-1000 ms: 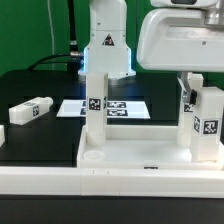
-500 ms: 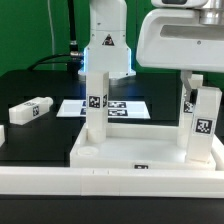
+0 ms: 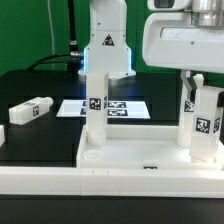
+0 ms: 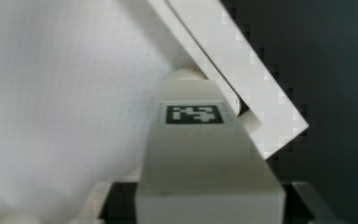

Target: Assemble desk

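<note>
In the exterior view, your hand (image 3: 199, 84) hangs at the exterior view's right with the wrist pointing straight down. Directly beneath it stands a short square white plastic leg (image 3: 207, 125) bearing a black-and-white tag. The leg's long axis is vertical, in line with the hand. Its lower end meets a corner of the large white plastic rectangular desk slab with a raised notched rim (image 3: 140, 150), which lies flat on the black worktop (image 3: 40, 135) below the hand. That is the relation to watch: the leg runs straight down from the hand onto the slab's corner. I judge that the next move works along or around that axis, not sideways. You cannot tell from here whether the leg is fully seated.

A second upright leg (image 3: 95, 112) stands at the slab's far left corner, well apart from the hand. A third leg lying on its side (image 3: 28, 110) rests on the worktop, farther off still (there is only one arm, so reach is not a choice here).

In the wrist view, the held leg (image 4: 197, 150) runs away from the hand with its tag facing the camera. The hand is pressed against the two flanks of the leg's near end, pinching it. Beyond the leg's far end you see the slab's white face, with the rim crossing at a slant.
</note>
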### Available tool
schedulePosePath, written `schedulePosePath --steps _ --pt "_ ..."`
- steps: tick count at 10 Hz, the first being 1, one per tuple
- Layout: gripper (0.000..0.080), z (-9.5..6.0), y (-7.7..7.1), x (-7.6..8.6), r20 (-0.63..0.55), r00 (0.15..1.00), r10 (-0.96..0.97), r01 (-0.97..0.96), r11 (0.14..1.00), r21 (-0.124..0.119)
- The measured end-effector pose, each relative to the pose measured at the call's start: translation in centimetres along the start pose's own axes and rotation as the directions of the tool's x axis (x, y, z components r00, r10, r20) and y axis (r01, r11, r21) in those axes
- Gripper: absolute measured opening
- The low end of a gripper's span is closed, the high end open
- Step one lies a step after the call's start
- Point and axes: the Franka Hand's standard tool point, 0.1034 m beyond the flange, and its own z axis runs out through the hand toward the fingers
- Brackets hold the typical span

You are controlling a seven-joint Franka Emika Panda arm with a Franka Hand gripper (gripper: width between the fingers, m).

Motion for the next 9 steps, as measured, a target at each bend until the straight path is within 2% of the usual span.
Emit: schedulePosePath --steps 2,4,5,6,8,9 --pt "0.0290 0.15 -0.02 -0.19 0.004 0.980 0.198 -0.198 0.980 0.003" --pt "0.0290 0.16 -0.20 -0.45 0.005 0.931 0.365 -0.365 0.931 0.002" --pt "0.0290 0.16 -0.18 -0.39 0.012 0.878 0.478 -0.478 0.878 0.006" --pt "0.0290 0.16 -0.06 -0.35 0.017 0.850 0.527 -0.527 0.850 -0.003" --pt "0.0290 0.16 -0.08 -0.35 0.019 0.818 0.574 -0.574 0.819 -0.003" --pt "0.0366 0.17 -0.08 -0.36 0.019 0.819 0.573 -0.573 0.820 -0.003"
